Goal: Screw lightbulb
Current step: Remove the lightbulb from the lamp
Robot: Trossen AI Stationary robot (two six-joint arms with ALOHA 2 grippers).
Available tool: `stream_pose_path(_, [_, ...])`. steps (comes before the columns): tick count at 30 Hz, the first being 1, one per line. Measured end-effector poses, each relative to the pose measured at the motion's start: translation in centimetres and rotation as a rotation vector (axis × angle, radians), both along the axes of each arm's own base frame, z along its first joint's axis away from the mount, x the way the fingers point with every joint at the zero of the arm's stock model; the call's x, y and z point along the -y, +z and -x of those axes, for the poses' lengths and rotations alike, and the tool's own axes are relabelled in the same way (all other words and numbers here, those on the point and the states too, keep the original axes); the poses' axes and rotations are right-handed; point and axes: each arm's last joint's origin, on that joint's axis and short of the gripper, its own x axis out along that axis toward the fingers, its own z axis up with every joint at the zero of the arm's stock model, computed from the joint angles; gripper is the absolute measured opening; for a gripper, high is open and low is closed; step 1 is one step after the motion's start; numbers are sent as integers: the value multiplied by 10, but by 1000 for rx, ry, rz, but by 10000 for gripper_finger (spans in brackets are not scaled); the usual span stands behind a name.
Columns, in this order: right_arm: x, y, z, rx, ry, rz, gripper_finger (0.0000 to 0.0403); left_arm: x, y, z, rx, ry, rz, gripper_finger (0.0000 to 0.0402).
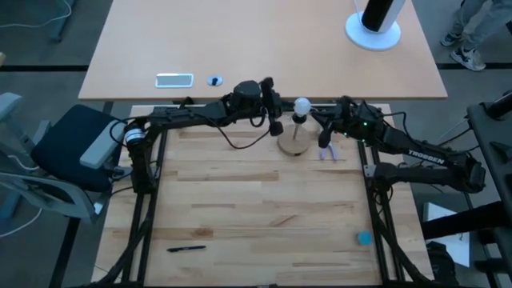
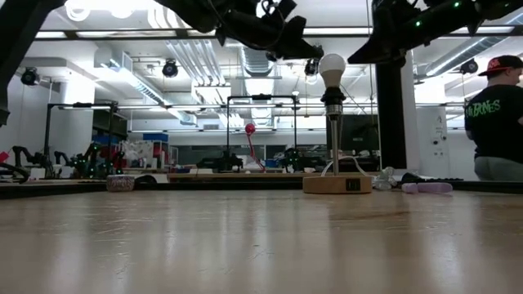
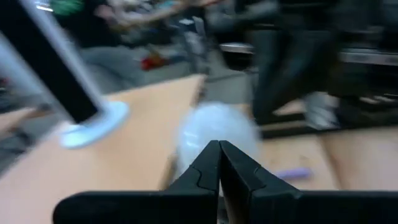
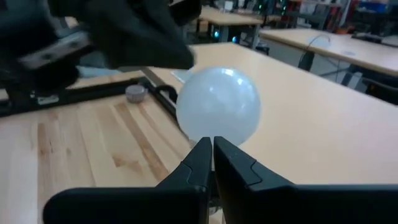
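Lightbulb: the small white lightbulb (image 1: 302,105) sits upright on top of a black post (image 2: 333,139), toward the far middle of the wooden table (image 1: 256,208); it is touched by neither claw.
Base: the post rises from a round wooden disc (image 1: 294,143) lying flat on the table, just near of the bulb as seen from above.
Left claw: the left gripper (image 1: 276,126) hangs just left of the bulb and post, fingers clenched together on nothing; in its own wrist view the two dark fingertips (image 3: 219,163) meet with the bulb (image 3: 214,134) behind them.
Right claw: the right gripper (image 1: 324,141) hangs just right of the disc, also clenched shut and empty; its fingers (image 4: 211,163) meet in front of the bulb (image 4: 218,112).
Purple thing: a small purple object (image 2: 426,187) lies on the table right of the disc.
Near side: a black pen (image 1: 186,248) lies at the near left, a small blue object (image 1: 364,238) at the near right.
Far table: a white-based black cylinder (image 1: 374,22) stands on the far table.
Room: a person in a dark shirt (image 2: 495,122) stands at the far right.
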Motion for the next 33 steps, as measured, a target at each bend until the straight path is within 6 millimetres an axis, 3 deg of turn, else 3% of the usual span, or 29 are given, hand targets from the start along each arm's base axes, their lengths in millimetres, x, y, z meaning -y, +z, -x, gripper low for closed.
stream_pose_path(6, [-1,1,0,5,26,7,13,-17,3,5,40,162,-39,0])
stream_pose_path(11, [2,-1,-5,-4,27,16,13,-32,-7,4,59,114,33,0])
stream_pose_path(33, [3,-4,-8,-13,26,10,13,-27,-20,-6,48,-81,100,0])
